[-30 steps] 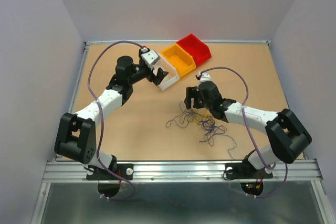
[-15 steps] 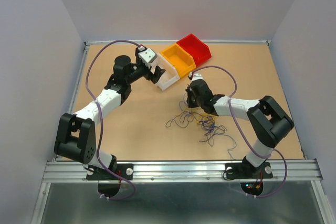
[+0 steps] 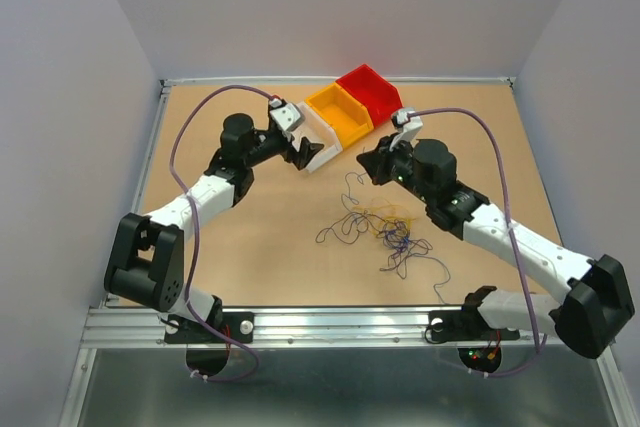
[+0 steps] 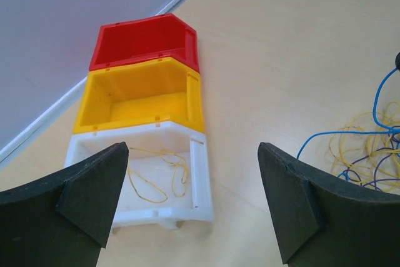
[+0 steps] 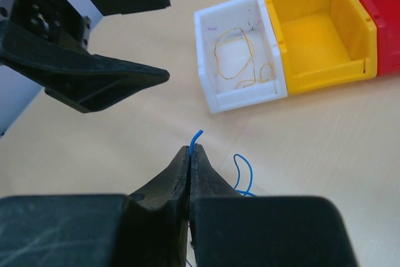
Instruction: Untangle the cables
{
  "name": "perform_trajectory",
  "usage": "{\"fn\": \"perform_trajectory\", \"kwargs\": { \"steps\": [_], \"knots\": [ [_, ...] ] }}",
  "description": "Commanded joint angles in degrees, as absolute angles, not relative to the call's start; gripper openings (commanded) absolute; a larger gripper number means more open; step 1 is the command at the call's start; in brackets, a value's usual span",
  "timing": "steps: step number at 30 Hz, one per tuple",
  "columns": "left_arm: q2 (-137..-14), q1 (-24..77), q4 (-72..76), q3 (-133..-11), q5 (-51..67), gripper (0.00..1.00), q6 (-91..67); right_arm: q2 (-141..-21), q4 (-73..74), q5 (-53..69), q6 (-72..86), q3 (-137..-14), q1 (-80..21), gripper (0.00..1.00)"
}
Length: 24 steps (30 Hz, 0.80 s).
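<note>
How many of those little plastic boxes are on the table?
3, side by side in a row: white box, yellow box in the middle, red box. None looks hidden.

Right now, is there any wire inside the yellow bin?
No, in the left wrist view the yellow bin shows a bare floor; only the white bin holds a yellow wire.

Left wrist view: cables run off right edge. Right wrist view: red bin cropped right; blue cable vanishes inside right gripper.
</note>
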<state>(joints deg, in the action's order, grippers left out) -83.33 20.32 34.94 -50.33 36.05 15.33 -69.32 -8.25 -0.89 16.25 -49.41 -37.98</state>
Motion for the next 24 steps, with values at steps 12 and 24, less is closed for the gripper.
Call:
{"fn": "perform_trajectory", "kwargs": {
  "steps": [12, 24],
  "knots": [
    [-88.5, 26.3, 45.5, -46.8, 44.9, 0.96, 13.2, -60.6, -9.4, -3.0, 17.0, -54.4, -38.3, 0.01],
    [-96.0, 33.0, 45.1, -47.7, 42.2, 0.87, 14.9, -61.2, -8.4, -4.7, 18.2, -58.4, -38.2, 0.01]
  ]
}}
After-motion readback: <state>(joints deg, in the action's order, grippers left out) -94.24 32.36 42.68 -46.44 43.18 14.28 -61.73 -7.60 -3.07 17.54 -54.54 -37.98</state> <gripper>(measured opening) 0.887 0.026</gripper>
